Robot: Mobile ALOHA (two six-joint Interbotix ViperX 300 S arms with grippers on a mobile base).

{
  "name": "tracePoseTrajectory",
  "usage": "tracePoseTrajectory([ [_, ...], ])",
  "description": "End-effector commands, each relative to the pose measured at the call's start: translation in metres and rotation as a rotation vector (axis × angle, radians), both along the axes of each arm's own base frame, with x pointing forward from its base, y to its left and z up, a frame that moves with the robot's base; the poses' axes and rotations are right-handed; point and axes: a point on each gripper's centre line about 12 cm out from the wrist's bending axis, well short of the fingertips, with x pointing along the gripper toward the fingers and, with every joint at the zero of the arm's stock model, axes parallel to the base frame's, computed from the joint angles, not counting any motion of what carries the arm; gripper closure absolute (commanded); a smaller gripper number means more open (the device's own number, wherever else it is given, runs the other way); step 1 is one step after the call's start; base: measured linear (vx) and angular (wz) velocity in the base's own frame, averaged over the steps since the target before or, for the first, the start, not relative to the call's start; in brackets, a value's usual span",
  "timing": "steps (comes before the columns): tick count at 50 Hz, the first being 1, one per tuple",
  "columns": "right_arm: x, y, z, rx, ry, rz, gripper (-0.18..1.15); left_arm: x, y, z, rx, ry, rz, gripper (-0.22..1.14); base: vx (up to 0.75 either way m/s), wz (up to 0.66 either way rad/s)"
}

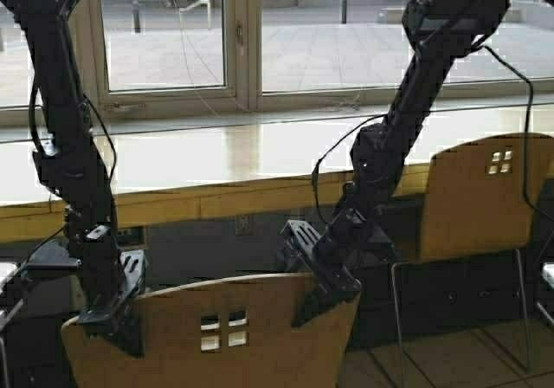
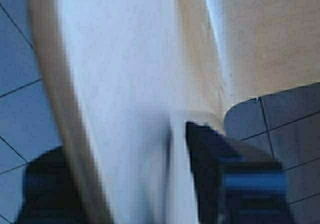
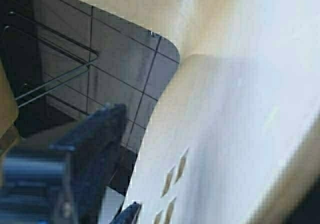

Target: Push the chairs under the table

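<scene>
The left end effector [image 1: 111, 319] is seen low on the left side of the high view. It is set over the top edge of the near chair [image 1: 260, 336], at the left corner of the chair's back. In the left wrist view one dark finger [image 2: 220, 174] is seen on one side of the pale chair back [image 2: 125, 99]. The back is not pinched yet.

The near chair is placed in the middle, close to the robot. Four small square holes [image 1: 222, 330] are cut in its curved back. The chair is kept apart from the bench [image 1: 225, 158], with a dark gap between them.

The right end effector [image 1: 329, 293] is set on the top edge of the same chair back, at the right corner. In the right wrist view a dark finger [image 3: 95, 134] is seen beside the pale chair back [image 3: 225, 134], with floor tiles [image 3: 120, 59] shown between them. This end effector is spread wide.

A second chair [image 1: 485, 197] is seen on the right, farther off. Its back is stood up against the front edge of the bench, and its thin grey legs [image 1: 524, 310] are set on the floor.

The long bench is stretched across the view under a big window [image 1: 260, 33]. Its top is shiny and pale, and its front edge is thick and yellow.
</scene>
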Motion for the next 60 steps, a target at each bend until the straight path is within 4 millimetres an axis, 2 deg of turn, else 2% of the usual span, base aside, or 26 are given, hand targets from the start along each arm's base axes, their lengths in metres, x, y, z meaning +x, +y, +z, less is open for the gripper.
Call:
tracePoseTrajectory([
  [1,-0.006,0.007,-0.012,-0.005,0.001,0.025,0.32,0.005,-0.001,0.008,-0.001,-0.022,-0.001,0.5,0.04,-0.01],
  [8,-0.003,0.006,-0.014,0.006,0.001,0.033,0.75,0.01,0.0,0.012,0.005,-0.04,0.024,0.89,0.05,0.0],
  [10,-0.003,0.006,-0.014,0.006,0.001,0.035,0.85,0.011,0.0,0.012,0.011,-0.045,0.033,0.95,0.05,0.01],
  [13,-0.005,0.006,-0.014,0.006,0.007,0.034,0.95,0.015,0.001,0.012,0.018,-0.058,0.042,0.94,0.05,0.02],
  [22,-0.006,0.003,-0.006,0.003,0.006,0.031,0.93,0.03,-0.003,0.011,0.009,-0.089,0.031,0.89,0.09,0.01],
  [29,-0.006,0.003,-0.002,0.0,0.002,0.03,0.93,0.031,-0.005,0.012,-0.008,-0.086,0.021,0.89,0.12,0.04],
  [52,-0.024,-0.01,-0.016,-0.044,0.045,0.018,0.93,0.037,-0.009,0.02,-0.021,-0.106,-0.013,0.89,0.19,0.08],
  [60,-0.019,-0.011,-0.017,-0.057,0.025,0.004,0.93,0.047,-0.011,0.016,-0.024,-0.123,-0.014,0.89,0.22,-0.01],
])
